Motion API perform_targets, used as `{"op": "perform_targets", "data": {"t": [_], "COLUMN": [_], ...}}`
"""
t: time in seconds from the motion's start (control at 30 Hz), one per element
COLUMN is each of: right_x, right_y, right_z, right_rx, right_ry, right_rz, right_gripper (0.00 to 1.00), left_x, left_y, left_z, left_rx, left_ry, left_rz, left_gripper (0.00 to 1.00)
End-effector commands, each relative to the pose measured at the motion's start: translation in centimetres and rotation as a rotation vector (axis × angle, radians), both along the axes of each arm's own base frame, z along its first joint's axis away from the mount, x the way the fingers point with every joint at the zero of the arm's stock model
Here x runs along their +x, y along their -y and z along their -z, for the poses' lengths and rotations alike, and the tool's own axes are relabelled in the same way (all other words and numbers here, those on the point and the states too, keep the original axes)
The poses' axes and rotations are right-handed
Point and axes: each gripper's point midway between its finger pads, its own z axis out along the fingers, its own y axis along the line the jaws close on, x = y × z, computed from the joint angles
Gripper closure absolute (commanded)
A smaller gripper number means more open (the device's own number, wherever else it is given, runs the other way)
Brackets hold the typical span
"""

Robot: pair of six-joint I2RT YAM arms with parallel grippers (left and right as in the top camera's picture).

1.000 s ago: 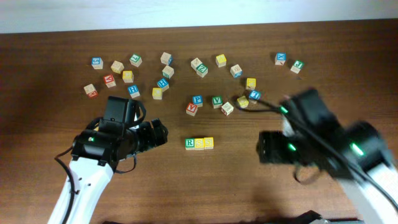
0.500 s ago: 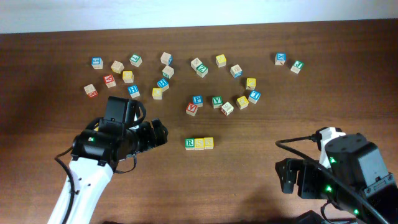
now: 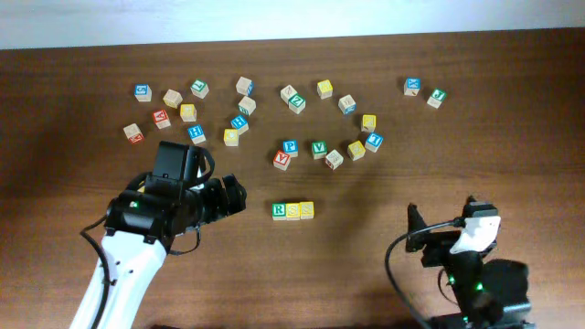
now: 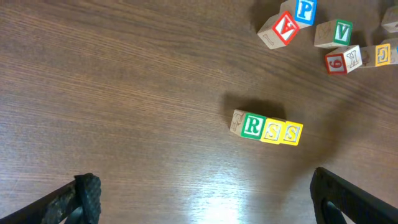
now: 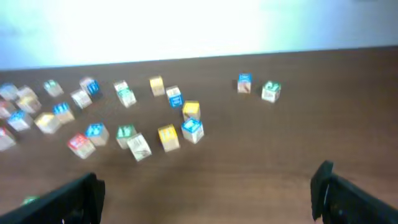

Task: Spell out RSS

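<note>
A green R cube [image 3: 279, 210] and two yellow S cubes [image 3: 292, 210] [image 3: 306, 209] lie touching in a row on the table, reading R S S. The left wrist view shows the R cube [image 4: 252, 125] and both S cubes [image 4: 272, 131] [image 4: 291, 133]. My left gripper [image 3: 236, 196] is open and empty, just left of the row, with its fingers at the bottom of the left wrist view [image 4: 202, 199]. My right gripper [image 3: 437, 242] is open and empty at the lower right, well away from the row; its wrist view [image 5: 208, 193] shows only the far cubes.
Several loose letter cubes are scattered across the far half of the table, among them a green V cube [image 3: 318, 148], a blue P cube [image 3: 290, 146] and a red cube [image 3: 281, 159]. Two cubes [image 3: 412, 87] [image 3: 437, 97] lie at the far right.
My right arm has turned its gripper and lowered it a little at the lower right. My left arm and the R S S row have not moved.
</note>
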Motion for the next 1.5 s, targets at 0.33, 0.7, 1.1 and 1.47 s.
{"op": "perform_targets", "data": {"t": [0.33,0.7,1.1,1.47], "right_x": [2.5,2.5,2.5,2.5], "right_y": [1.3,2.3,2.1,2.1], "right_z": [4.4,4.5,4.5,4.5], "right_rx": [-0.161,-0.134,-0.107,-0.107], "right_ry": [0.192,0.182,0.183,0.183], "right_rz": [0.028,0.085,0.081,0.081], "right_gripper": [0.02,0.02,0.02,0.02], "left_x": [0.1,0.1,0.1,-0.2], "left_y": [-0.2,-0.2,-0.2,-2.3], "left_z": [-0.3,-0.3,-0.3,-0.3], "left_rx": [0.007,0.007,0.007,0.157], "left_ry": [0.016,0.016,0.016,0.072], "left_rz": [0.003,0.003,0.003,0.093], "left_gripper": [0.01,0.01,0.01,0.01]}}
